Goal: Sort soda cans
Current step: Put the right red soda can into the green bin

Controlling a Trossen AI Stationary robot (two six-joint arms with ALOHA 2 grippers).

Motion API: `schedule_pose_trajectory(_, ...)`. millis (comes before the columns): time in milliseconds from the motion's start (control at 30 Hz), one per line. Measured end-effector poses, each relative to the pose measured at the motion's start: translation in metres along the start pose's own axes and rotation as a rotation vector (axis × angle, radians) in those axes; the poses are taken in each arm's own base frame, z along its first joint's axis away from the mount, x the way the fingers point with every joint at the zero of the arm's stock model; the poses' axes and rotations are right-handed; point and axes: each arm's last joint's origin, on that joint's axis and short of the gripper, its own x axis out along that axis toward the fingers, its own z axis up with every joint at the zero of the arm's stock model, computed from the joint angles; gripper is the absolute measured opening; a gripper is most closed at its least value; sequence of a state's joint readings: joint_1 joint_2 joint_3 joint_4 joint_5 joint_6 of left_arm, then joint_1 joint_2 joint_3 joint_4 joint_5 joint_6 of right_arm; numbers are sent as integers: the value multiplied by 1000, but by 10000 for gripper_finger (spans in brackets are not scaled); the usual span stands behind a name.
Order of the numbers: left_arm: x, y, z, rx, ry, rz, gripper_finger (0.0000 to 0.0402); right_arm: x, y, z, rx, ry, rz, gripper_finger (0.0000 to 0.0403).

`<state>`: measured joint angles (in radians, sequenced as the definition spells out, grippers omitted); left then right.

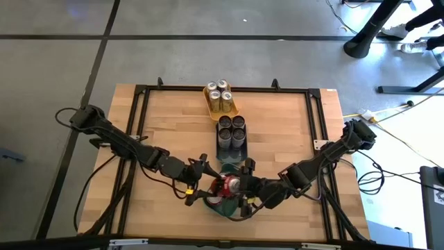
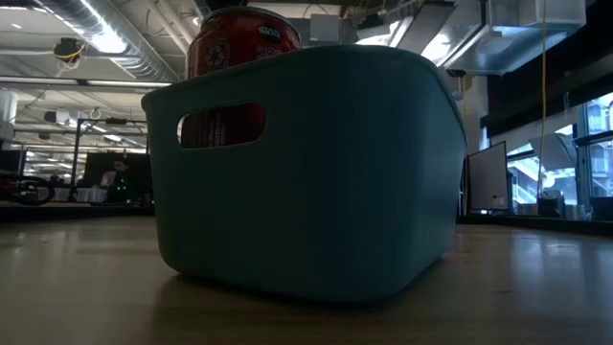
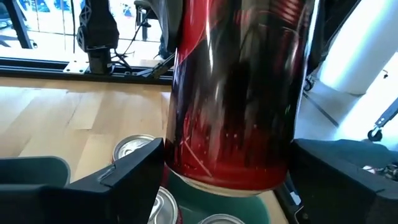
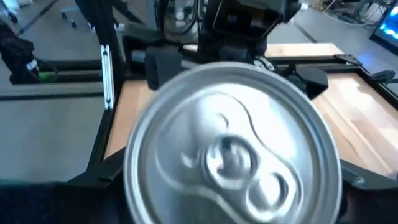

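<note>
The wooden tabletop [image 1: 166, 118] is seen from above with three containers lined up along its middle. At the near edge sits a teal tray [image 2: 316, 182], filling most of the low view; further back a dark holder [image 1: 232, 137] carries four dark grey cans [image 1: 232, 125], and beyond it a yellow tray [image 1: 220, 101] carries four gold cans [image 1: 220, 92].

Both arms are brought together over the teal tray. The left gripper [image 1: 202, 182] reaches in from the left and the right gripper [image 1: 251, 191] from the right, with a red can [image 1: 229, 185] between them. In the left wrist view the red can is seen upright, its body framed by that arm's fingers [image 3: 134, 174], which stand apart on either side of it; whether they actually press on it cannot be told. The silver tops of other cans [image 3: 134, 147] show below, inside the tray. In the right wrist view the can's silver top fills the picture, with the right gripper's fingers apart on either side of it.

The step in hand is judged to be the placing of a red can into the teal tray, the dark and gold cans seemingly sorted already. The next move would call for the can to be lowered into a free spot beside the others, kept upright, then released and the arms drawn clear.
</note>
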<state>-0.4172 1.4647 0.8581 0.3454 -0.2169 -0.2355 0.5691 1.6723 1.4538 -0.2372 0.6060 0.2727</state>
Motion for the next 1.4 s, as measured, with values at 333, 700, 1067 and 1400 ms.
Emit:
schedule_pose_trajectory(333, 0, 1, -1, 13, 2, 7, 316, 14, -2, 1, 10, -30, -19, 294)
schedule_pose_trajectory(700, -22, -3, 10, 3, 29, 17, 315, -11, 17, -13, 84, 84, 37, 294)
schedule_pose_trajectory(1067, -33, 1, 4, -62, 142, 65, 315, 8, 37, -70, 119, 237, 13, 294)
schedule_pose_trajectory(1400, -34, 1, 3, -58, 152, 67, 315, 25, 15, -109, 204, 275, -30, 294)
